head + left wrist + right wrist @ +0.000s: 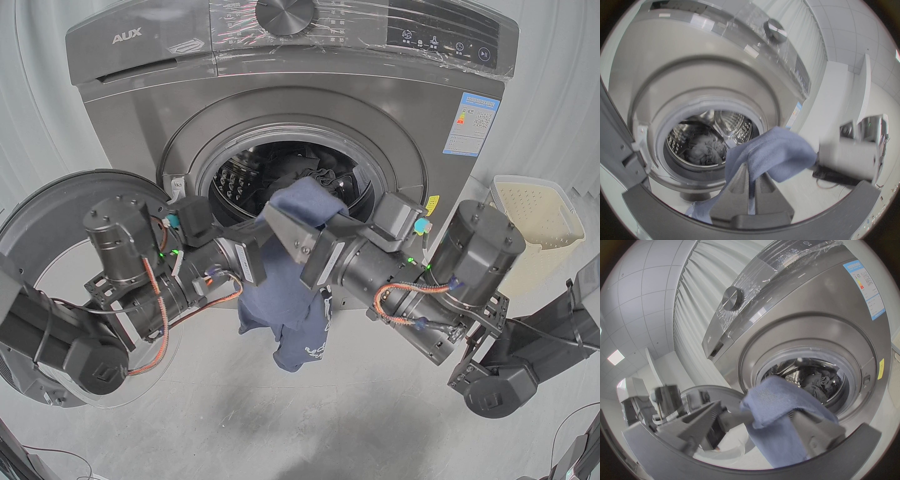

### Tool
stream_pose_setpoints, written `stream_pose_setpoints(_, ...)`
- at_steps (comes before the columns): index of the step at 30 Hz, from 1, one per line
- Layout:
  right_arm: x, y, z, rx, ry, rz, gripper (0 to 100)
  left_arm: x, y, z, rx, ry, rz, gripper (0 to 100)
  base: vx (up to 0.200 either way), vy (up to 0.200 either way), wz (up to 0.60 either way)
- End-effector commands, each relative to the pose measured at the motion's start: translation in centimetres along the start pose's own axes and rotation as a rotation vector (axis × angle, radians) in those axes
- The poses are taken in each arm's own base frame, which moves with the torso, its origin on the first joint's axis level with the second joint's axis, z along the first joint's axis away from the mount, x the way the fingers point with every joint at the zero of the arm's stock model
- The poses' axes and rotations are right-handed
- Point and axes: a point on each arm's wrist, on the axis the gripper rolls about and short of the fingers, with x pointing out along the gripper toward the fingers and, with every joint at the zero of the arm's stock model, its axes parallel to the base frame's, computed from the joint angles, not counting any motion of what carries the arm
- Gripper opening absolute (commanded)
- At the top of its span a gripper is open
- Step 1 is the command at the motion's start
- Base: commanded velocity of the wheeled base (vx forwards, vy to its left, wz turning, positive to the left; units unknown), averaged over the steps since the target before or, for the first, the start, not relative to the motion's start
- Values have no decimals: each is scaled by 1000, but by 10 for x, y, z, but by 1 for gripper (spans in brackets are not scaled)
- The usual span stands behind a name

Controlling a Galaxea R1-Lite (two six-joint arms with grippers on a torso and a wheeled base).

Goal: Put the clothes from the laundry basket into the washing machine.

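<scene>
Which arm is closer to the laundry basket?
Right. The right arm sits just beside the basket; the left arm is on the far side of the washer opening, by the open door.

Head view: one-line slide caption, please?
Left claw pinches a blue garment, draped over the open right claw, at the mouth of the washing machine.

Locate the brand lettering (127, 37) on the upper left front of the washing machine (144, 125). The control panel (437, 37) carries small white symbols, too small for you to read. A blue energy label (471, 124) and a yellow sticker (432, 204) sit on the machine's right front. The blue garment (275, 294) bears white print (315, 347), which is illegible.
</scene>
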Motion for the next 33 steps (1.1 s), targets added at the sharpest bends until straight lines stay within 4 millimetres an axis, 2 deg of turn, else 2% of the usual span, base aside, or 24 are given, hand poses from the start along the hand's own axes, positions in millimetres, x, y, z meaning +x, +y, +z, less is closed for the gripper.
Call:
stream_pose_setpoints(1,-22,-5,-6,-10,77,2,100,-34,-5,47,19,-139,-10,0,0,0,0)
stream_pose_setpoints(5,-41,-17,-17,-42,164,-18,100,-52,-10,69,26,-198,-74,0,0,0,0)
stream_pose_setpoints(8,-47,-26,-22,-59,190,-44,100,-61,-13,71,19,-204,-117,0,0,0,0)
stream_pose_setpoints(9,-52,-37,-25,-72,209,-77,100,-65,-14,71,14,-199,-137,0,0,0,0)
stream_pose_setpoints(11,-58,-43,-28,-76,234,-89,100,-70,-16,68,7,-183,-172,0,0,0,0)
stream_pose_setpoints(15,-67,-61,-35,-92,288,-103,100,-72,-16,68,4,-181,-188,0,0,0,0)
stream_pose_setpoints(19,-58,-72,-43,-127,297,-124,100,-75,-19,73,5,-197,-202,0,0,0,0)
stream_pose_setpoints(23,-38,-82,-46,-134,242,-131,100,-78,-21,74,-3,-201,-208,0,0,0,0)
stream_pose_setpoints(28,-34,-77,-54,-123,267,-56,100,-80,-21,74,-6,-203,-206,0,0,0,0)
stream_pose_setpoints(33,-32,-64,-62,-113,291,19,100,-80,-21,73,-6,-197,-206,0,0,0,0)
